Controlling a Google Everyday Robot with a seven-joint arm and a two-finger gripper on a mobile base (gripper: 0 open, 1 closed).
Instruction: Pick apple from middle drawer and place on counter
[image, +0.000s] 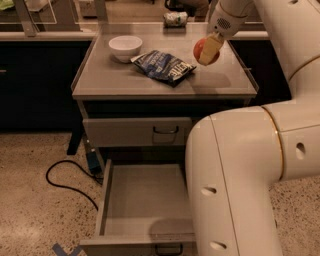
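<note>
My gripper (206, 51) is shut on the red apple (199, 49), and one pale finger (212, 46) crosses the apple's right side. The apple hangs over the right part of the grey counter (115, 80), just right of a blue snack bag, with its shadow on the surface below. Lower down, the middle drawer (142, 197) stands pulled out; its flat grey floor is bare where it shows. My white arm hides the drawer's right side.
A white bowl (125, 46) sits at the counter's back left, and the blue snack bag (164, 66) lies in its middle. The top drawer (135, 132) is closed. A black cable (65, 176) loops on the speckled floor at left. A small packet (175, 19) sits on the pale ledge behind.
</note>
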